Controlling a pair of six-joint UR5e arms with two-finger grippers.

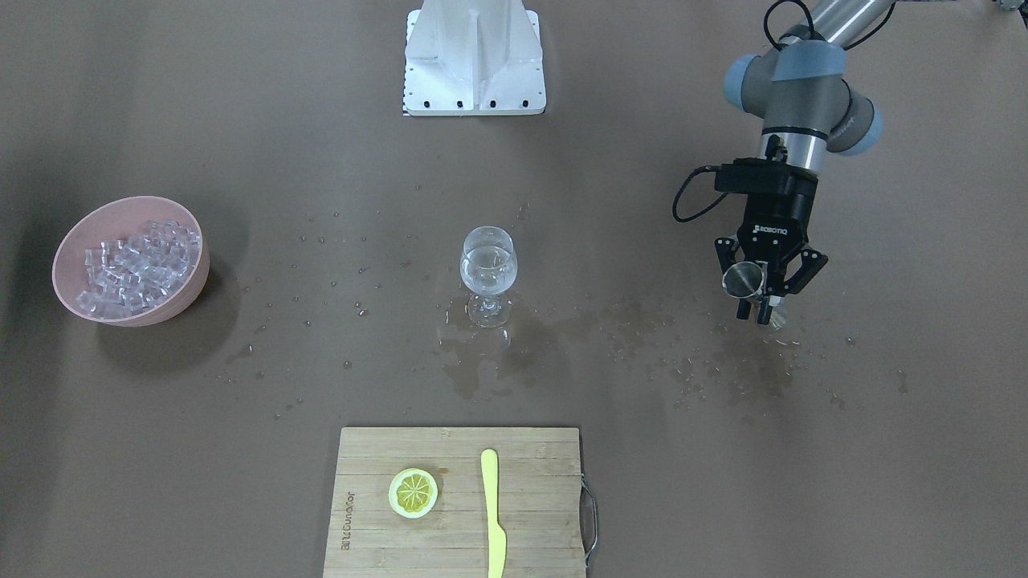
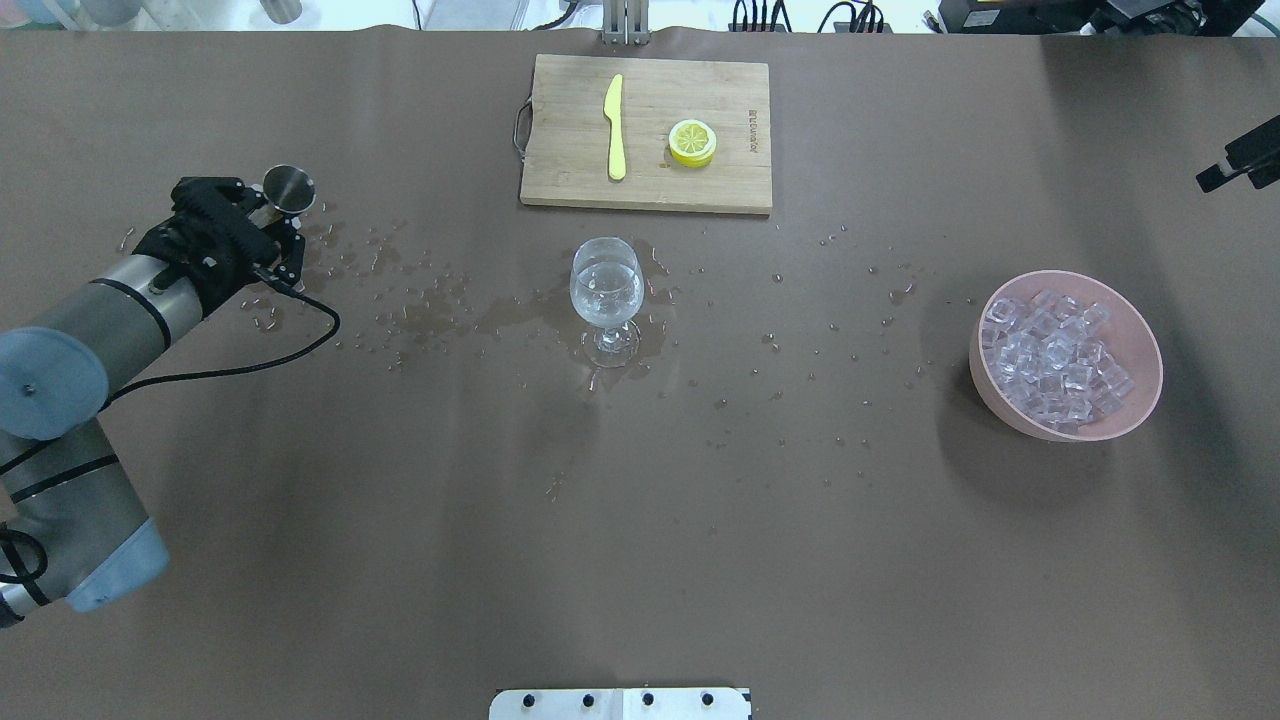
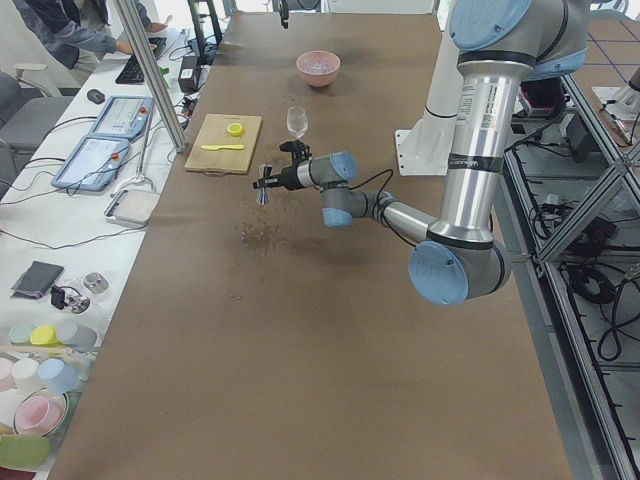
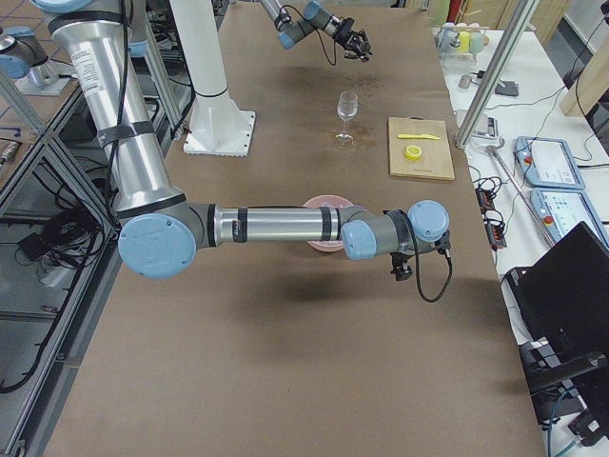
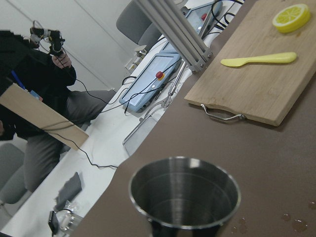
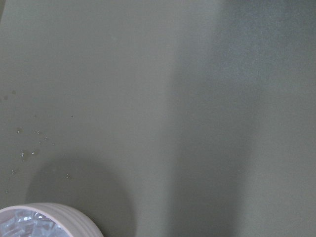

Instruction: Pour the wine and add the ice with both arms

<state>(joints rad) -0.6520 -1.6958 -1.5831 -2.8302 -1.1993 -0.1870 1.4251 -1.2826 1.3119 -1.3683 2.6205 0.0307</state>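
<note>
The left gripper (image 1: 753,303) clamps the steel cup (image 1: 740,278); the right gripper (image 4: 402,270) is open and empty. The ice (image 1: 136,265) looks slippery (wet, glassy): pinch one cube across flat faces.

Your brown table (image 2: 300,560) carries a wine glass (image 2: 606,300) at its centre, ringed by spilled droplets (image 2: 440,312) – with a pink bowl (image 2: 990,395) well to the right, a wooden cutting board (image 2: 560,130) at the far edge and a white pedestal (image 2: 620,703) at the near edge.

Lemon slice (image 1: 414,492), yellow knife (image 1: 492,514) (apart) on cutting board (image 1: 369,461).
</note>
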